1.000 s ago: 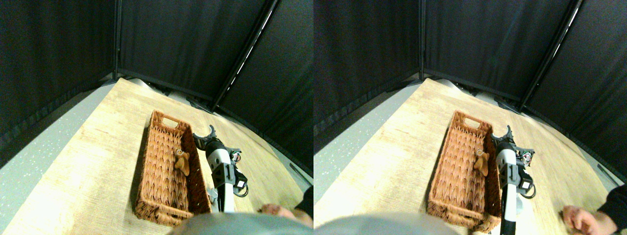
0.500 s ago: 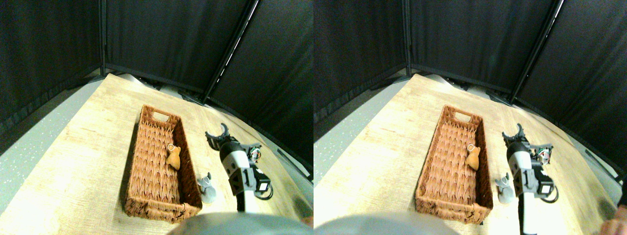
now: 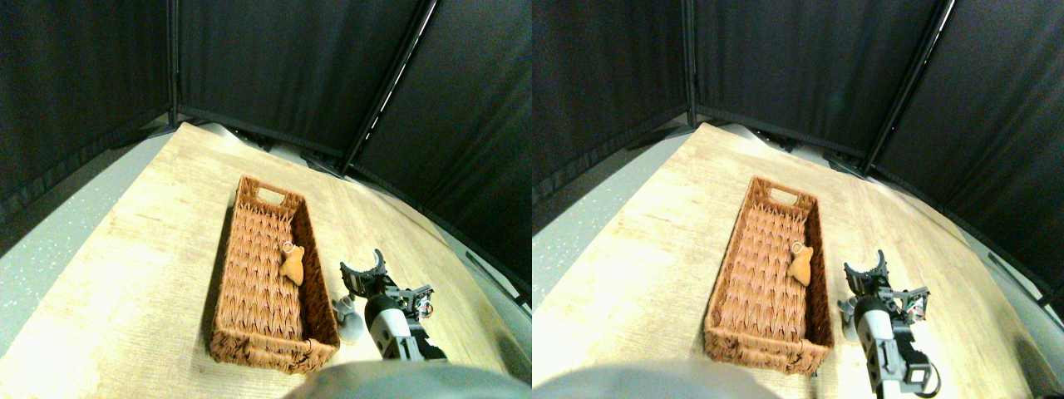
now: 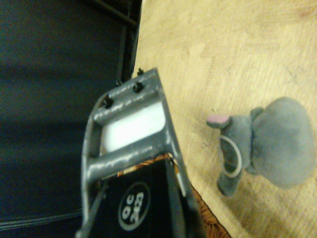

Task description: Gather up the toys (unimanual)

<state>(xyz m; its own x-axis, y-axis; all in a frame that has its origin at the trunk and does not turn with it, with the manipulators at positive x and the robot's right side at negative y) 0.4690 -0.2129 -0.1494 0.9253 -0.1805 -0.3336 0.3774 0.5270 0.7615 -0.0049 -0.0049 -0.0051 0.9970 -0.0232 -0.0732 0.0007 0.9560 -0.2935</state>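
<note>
You have 1 tan toy (image 3: 292,266) in the wicker basket (image 3: 249,345), 1 grey toy (image 3: 349,320) on the table (image 3: 125,274) beside it, right gripper (image 3: 366,268) jaws spread, empty.

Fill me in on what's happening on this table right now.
The robot is collecting small plush toys into a wicker basket. A tan toy already lies inside it. A grey toy sits on the wooden table just outside the basket's right wall. The right hand is empty, jaws open, close beside the grey toy but not touching it, so that one is probably next.
</note>
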